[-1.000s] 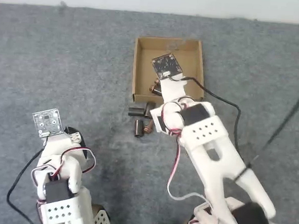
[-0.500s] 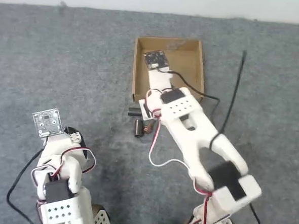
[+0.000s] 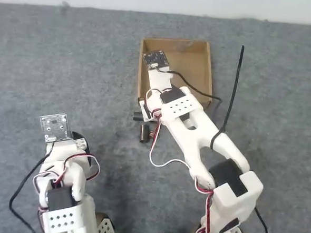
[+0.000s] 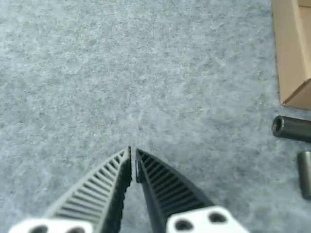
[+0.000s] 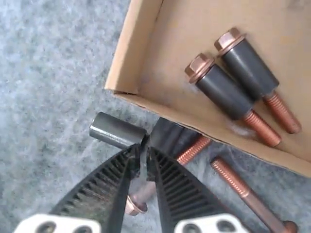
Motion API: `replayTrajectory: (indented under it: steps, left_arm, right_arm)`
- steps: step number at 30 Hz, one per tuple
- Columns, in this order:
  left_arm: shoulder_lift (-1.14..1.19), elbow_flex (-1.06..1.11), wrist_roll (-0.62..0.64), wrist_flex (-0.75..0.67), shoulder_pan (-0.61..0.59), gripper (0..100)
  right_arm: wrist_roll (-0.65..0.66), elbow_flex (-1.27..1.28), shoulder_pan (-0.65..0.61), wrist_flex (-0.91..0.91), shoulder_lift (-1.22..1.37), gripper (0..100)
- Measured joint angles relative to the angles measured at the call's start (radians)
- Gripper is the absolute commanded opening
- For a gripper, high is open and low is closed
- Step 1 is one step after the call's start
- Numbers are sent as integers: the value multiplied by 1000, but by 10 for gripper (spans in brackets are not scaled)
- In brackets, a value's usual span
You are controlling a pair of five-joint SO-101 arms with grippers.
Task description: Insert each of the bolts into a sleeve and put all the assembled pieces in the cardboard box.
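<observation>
On the grey tabletop (image 3: 69,63), the right arm (image 3: 196,135) is swinging its wrist toward the 9 o'clock wall of the cardboard box (image 3: 195,66); a second ago it was hanging just outside the box's 6 o'clock wall. The left arm (image 3: 62,169) is barely stirring at 7 o'clock, its jaws pressed together over bare tabletop. We are reading this as one delivery finished and the next pick beginning. Two assembled pieces (image 5: 228,92) are lying inside the box. The right jaws, all but pressed together and pinching nothing we can make out, are pointing at a loose sleeve (image 5: 118,131) just outside the box's 7 o'clock corner. Beside it, a second sleeve (image 5: 170,136) is touching a bolt (image 5: 194,148); we cannot tell whether that bolt is seated inside. The jaws are covering part of another bolt (image 5: 136,206), and a third (image 5: 243,189) is running off the view's edge.
</observation>
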Motion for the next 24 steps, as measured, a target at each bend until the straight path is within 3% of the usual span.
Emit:
replayTrajectory:
  steps: [5, 24]
  left_arm:
    - [0, 0, 0, 0, 0, 11]
    - [0, 0, 0, 0, 0, 11]
  right_arm:
    - [0, -3, 0, 0, 0, 113]
    - [0, -15, 0, -61, 123, 91]
